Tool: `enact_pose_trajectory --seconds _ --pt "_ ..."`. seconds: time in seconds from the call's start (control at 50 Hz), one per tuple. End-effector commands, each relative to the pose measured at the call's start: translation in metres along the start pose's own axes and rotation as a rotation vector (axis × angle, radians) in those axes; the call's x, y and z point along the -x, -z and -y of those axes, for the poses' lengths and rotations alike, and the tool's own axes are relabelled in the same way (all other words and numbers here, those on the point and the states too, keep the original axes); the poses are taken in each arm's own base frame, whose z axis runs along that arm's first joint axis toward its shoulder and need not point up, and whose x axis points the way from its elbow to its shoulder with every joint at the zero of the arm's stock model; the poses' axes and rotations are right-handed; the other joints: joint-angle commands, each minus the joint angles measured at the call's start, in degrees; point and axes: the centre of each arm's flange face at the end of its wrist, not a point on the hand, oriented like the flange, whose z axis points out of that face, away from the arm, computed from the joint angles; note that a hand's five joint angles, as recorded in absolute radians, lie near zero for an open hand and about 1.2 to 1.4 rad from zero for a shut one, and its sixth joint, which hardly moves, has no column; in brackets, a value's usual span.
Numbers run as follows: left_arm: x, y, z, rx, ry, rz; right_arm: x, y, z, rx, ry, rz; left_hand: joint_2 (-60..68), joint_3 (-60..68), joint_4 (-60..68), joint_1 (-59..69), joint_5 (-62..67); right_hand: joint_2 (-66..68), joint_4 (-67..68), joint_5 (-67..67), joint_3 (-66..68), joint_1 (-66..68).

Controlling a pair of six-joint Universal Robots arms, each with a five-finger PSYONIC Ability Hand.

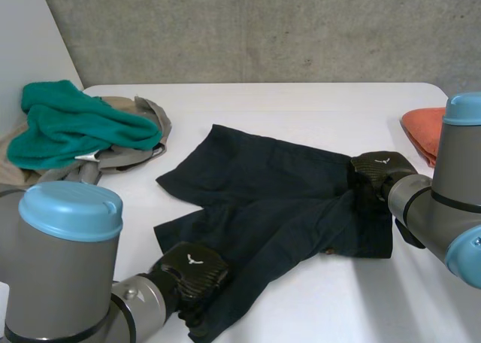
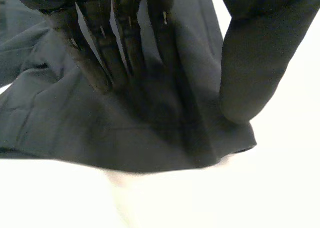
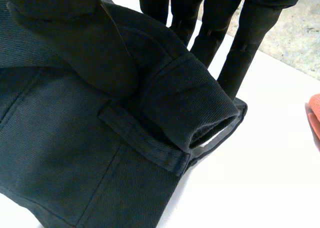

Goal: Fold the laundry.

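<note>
Dark shorts lie spread on the white table, waistband to the right and legs to the left. My left hand rests on the near leg's hem. In the left wrist view its straight fingers press down on the shorts and the thumb tip sits on the cloth beside them, by the hem corner. My right hand is at the waistband's right end. There the thumb pinches a rolled fold of the shorts against the fingers behind it.
A green cloth lies heaped on a grey-beige garment at the far left. An orange cloth sits at the table's right edge. A concrete wall runs behind the table.
</note>
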Motion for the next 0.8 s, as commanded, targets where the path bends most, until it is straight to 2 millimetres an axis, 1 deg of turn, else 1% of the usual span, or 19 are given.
enact_pose_trajectory --seconds 0.02,0.06,0.1,0.2,0.28,0.3,0.32,0.38,0.4,0.44,0.46,0.54,0.6,0.62,0.68,0.7,0.74,0.76,0.8 --pt "-0.012 -0.008 0.002 -0.001 0.016 -0.042 -0.003 -0.001 0.001 -0.010 -0.019 -0.019 24.79 24.71 24.47 23.14 24.66 12.65 11.64 11.94 10.60 15.53" --pt "-0.015 -0.010 0.004 -0.003 0.033 -0.061 -0.003 -0.001 0.001 -0.010 -0.020 -0.027 28.66 28.59 28.34 27.02 28.53 12.65 11.64 11.94 10.60 15.53" --pt "-0.023 -0.012 0.006 -0.001 0.052 -0.104 -0.004 0.000 0.001 -0.008 -0.026 -0.030 40.23 40.15 39.91 38.58 40.10 12.65 11.64 11.94 10.60 15.53" --pt "-0.027 -0.014 0.006 0.014 0.083 -0.153 -0.005 0.005 0.001 0.003 -0.007 -0.026 40.27 40.20 39.95 38.63 40.14 12.65 11.64 11.94 10.60 15.53" --pt "-0.022 -0.008 0.012 -0.003 0.086 -0.204 -0.005 0.019 0.001 0.030 0.072 0.000 40.27 40.20 39.95 38.63 40.14 12.65 11.64 11.94 10.60 15.53" --pt "-0.019 -0.006 0.014 -0.011 0.086 -0.206 -0.005 0.022 0.000 0.043 0.104 0.012 40.27 40.20 39.95 38.63 40.14 12.65 11.64 11.94 10.60 15.53" --pt "-0.011 0.002 0.020 -0.022 0.084 -0.206 -0.003 0.032 -0.003 0.075 0.185 0.050 40.27 40.20 39.95 38.63 40.14 12.65 11.64 11.94 10.60 15.53" --pt "0.001 0.016 0.027 -0.019 0.070 -0.198 -0.002 0.048 -0.008 0.120 0.286 0.105 40.27 40.20 39.95 38.63 40.14 12.65 11.64 11.94 10.60 15.53" --pt "0.010 0.025 0.030 -0.011 0.056 -0.190 -0.002 0.059 -0.012 0.156 0.351 0.152 40.27 40.20 39.95 38.63 40.14 12.65 11.64 11.94 10.60 15.53" --pt "0.020 0.032 0.033 0.001 0.037 -0.178 -0.002 0.068 -0.014 0.174 0.399 0.190 40.27 40.20 39.95 38.63 40.14 12.65 11.64 11.94 10.60 15.53" --pt "0.031 0.036 0.036 0.003 0.020 -0.162 -0.002 0.076 -0.016 0.188 0.440 0.225 40.27 40.20 39.95 38.63 40.14 12.65 11.64 11.94 10.60 15.53" --pt "0.051 0.038 0.046 0.008 -0.059 -0.142 -0.002 0.085 -0.013 0.189 0.464 0.272 40.27 40.20 39.95 38.63 40.14 12.65 11.64 11.94 10.60 15.53" --pt "0.062 0.027 0.053 0.001 -0.128 -0.128 -0.002 0.082 -0.011 0.178 0.434 0.270 40.27 40.20 39.95 38.63 40.14 12.65 11.64 11.94 10.60 15.53" --pt "0.072 0.015 0.060 -0.003 -0.169 -0.103 -0.003 0.075 -0.011 0.173 0.405 0.260 40.27 40.20 39.95 38.63 40.14 12.65 11.64 11.94 10.60 15.53" --pt "0.087 -0.001 0.072 -0.011 -0.200 -0.053 -0.004 0.059 -0.009 0.146 0.367 0.241 40.27 40.20 39.95 38.63 40.14 12.65 11.64 11.94 10.60 15.53" --pt "0.097 -0.011 0.083 -0.031 -0.210 -0.017 -0.005 0.048 -0.007 0.123 0.341 0.222 40.27 40.20 39.95 38.63 40.14 12.65 11.64 11.94 10.60 15.53" --pt "0.106 -0.020 0.098 -0.067 -0.226 0.028 -0.007 0.036 -0.003 0.089 0.317 0.196 40.27 40.20 39.95 38.63 40.14 12.65 11.64 11.94 10.60 15.53" --pt "0.117 -0.030 0.113 -0.118 -0.242 0.079 -0.010 0.024 0.001 0.052 0.293 0.159 40.27 40.20 39.95 38.63 40.14 12.65 11.64 11.94 10.60 15.53" --pt "0.128 -0.041 0.128 -0.179 -0.261 0.125 -0.014 0.013 0.008 0.007 0.271 0.114 40.27 40.20 39.95 38.63 40.14 12.65 11.64 11.94 10.60 15.53"
